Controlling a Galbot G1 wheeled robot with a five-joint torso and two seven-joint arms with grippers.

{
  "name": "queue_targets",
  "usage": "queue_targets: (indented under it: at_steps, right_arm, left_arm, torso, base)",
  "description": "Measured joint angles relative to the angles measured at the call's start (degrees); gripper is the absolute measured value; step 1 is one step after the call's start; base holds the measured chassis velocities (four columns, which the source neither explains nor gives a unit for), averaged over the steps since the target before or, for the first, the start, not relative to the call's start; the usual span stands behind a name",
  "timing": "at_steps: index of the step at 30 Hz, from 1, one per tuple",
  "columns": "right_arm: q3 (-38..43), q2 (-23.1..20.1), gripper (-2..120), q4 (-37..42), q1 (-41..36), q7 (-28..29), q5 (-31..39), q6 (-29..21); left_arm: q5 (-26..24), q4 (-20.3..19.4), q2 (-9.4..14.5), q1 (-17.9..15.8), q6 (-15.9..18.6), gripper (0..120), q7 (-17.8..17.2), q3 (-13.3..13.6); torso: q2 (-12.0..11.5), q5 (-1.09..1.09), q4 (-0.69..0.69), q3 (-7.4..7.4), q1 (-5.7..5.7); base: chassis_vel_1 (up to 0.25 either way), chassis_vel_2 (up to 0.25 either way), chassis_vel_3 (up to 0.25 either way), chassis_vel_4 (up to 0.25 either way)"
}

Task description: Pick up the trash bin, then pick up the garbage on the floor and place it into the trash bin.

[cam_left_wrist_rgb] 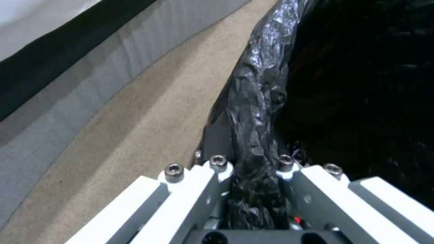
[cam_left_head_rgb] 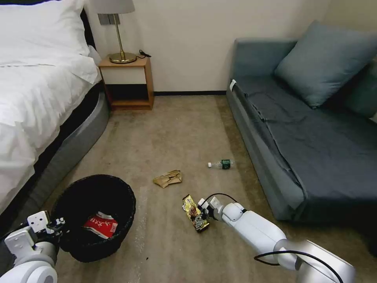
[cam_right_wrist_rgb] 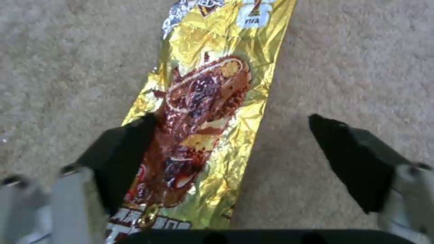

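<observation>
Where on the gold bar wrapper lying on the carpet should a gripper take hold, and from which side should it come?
Probably from above, across the narrow middle of the gold bar wrapper. It lies flat and long on the carpet, so only its thin side edges offer grip. The right gripper is open, straddling it.

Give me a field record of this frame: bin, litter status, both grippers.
bin: trash bin held up off carpet beside the bed, rim clamped by left gripper
in bin: red snack wrapper
on floor: gold bar wrapper, paper bag, bottle
right gripper: jaws open, low over the gold bar wrapper, one jaw on it, the other on carpet
</observation>
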Motion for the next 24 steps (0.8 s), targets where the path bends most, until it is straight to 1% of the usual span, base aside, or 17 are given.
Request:
queue_targets:
  at_steps: [1, 2, 3, 6, 7, 9, 11, 12, 13, 16, 17, 20, 21, 22, 24]
  right_arm:
    - [0.0, 0.0, 85, 0.0, 0.0, -0.2, 0.0, 0.2]
    - [0.1, -0.1, 78, 0.0, 0.0, -0.6, 0.0, 0.4]
    - [0.1, -0.1, 78, 0.0, 0.0, -0.6, 0.0, 0.4]
    - [0.2, -0.3, 65, -0.1, -0.1, -1.4, -0.3, 1.1]
    - [0.2, -0.3, 65, -0.1, -0.1, -1.4, -0.3, 1.1]
    - [0.3, -0.3, 56, -0.2, -0.2, -1.6, -0.6, 1.4]
    - [0.4, -0.3, 45, -0.3, -0.2, -1.6, -1.0, 1.7]
    - [0.4, -0.3, 45, -0.3, -0.2, -1.6, -1.0, 1.7]
    - [0.5, -0.3, 41, -0.3, -0.2, -1.6, -1.0, 1.8]
    - [0.5, -0.6, 26, -0.2, -0.2, -1.5, -1.2, 2.2]
    - [0.5, -0.6, 26, -0.2, -0.2, -1.5, -1.2, 2.2]
    - [0.5, -1.0, 13, 0.1, -0.2, -1.5, -1.1, 2.5]
    - [0.5, -1.0, 13, 0.1, -0.2, -1.5, -1.1, 2.5]
    - [0.6, -1.2, 7, 0.3, -0.1, -1.5, -1.1, 2.7]
    - [0.7, -1.4, 2, 0.5, -0.1, -1.6, -1.0, 3.2]
  left_arm:
    - [0.0, 0.1, 0.0, -0.1, 0.0, 3, 0.0, 0.0]
    - [0.0, 0.2, 0.0, -0.2, 0.0, 3, 0.0, 0.1]
    - [0.0, 0.2, 0.0, -0.2, 0.0, 3, 0.0, 0.1]
    - [0.0, 0.3, 0.0, -0.4, 0.0, 3, 0.0, 0.1]
    - [0.0, 0.3, 0.0, -0.4, 0.0, 3, 0.0, 0.1]
    - [0.0, 0.3, 0.0, -0.4, 0.0, 3, 0.0, 0.1]
    - [0.1, 0.4, 0.0, -0.5, 0.0, 3, 0.0, 0.1]
    - [0.1, 0.4, 0.0, -0.5, 0.0, 3, 0.0, 0.1]
    - [0.1, 0.4, 0.0, -0.5, 0.0, 3, 0.0, 0.1]
    - [0.1, 0.6, 0.0, -0.5, 0.0, 3, 0.0, 0.1]
    - [0.1, 0.6, 0.0, -0.5, 0.0, 3, 0.0, 0.1]
    - [0.1, 0.6, 0.0, -0.6, 0.0, 3, 0.0, 0.1]
    - [0.1, 0.6, 0.0, -0.6, 0.0, 3, 0.0, 0.1]
    - [0.1, 0.6, 0.0, -0.7, 0.0, 3, 0.0, 0.1]
    - [0.1, 0.6, 0.0, -0.8, 0.0, 3, 0.0, 0.1]
  torso:
    - [0.0, 0.00, 0.00, 0.00, 0.00]
    - [0.0, 0.00, 0.00, 0.00, 0.00]
    - [0.0, 0.00, 0.00, 0.00, 0.00]
    - [0.0, 0.00, 0.00, 0.00, 0.00]
    - [0.0, 0.00, 0.00, 0.00, 0.00]
    - [0.0, 0.01, 0.01, 0.00, 0.00]
    - [0.0, 0.01, 0.01, 0.00, 0.00]
    - [0.0, 0.01, 0.01, 0.00, 0.00]
    - [0.0, 0.01, 0.01, 0.00, 0.00]
    - [0.0, 0.00, 0.01, 0.00, 0.00]
    - [0.0, 0.00, 0.01, 0.00, 0.00]
    - [0.0, -0.01, 0.00, 0.00, 0.00]
    - [0.0, -0.01, 0.00, 0.00, 0.00]
    - [0.0, -0.01, 0.00, 0.00, 0.00]
    - [0.0, -0.01, 0.00, 0.00, 0.00]
  base:
    - [0.000, 0.000, 0.000, 0.000]
    - [0.000, 0.000, 0.000, 0.000]
    - [0.000, 0.000, 0.000, 0.000]
    - [0.000, 0.000, 0.000, 0.000]
    - [0.000, 0.000, 0.000, 0.000]
    - [0.000, 0.000, 0.000, 0.000]
    - [0.000, 0.000, 0.000, 0.000]
    - [0.000, 0.000, 0.000, 0.000]
    - [0.000, 0.000, 0.000, 0.000]
    - [0.000, 0.000, 0.000, 0.000]
    - [0.000, 0.000, 0.000, 0.000]
    - [0.000, 0.000, 0.000, 0.000]
    - [0.000, 0.000, 0.000, 0.000]
    - [0.000, 0.000, 0.000, 0.000]
    - [0.000, 0.000, 0.000, 0.000]
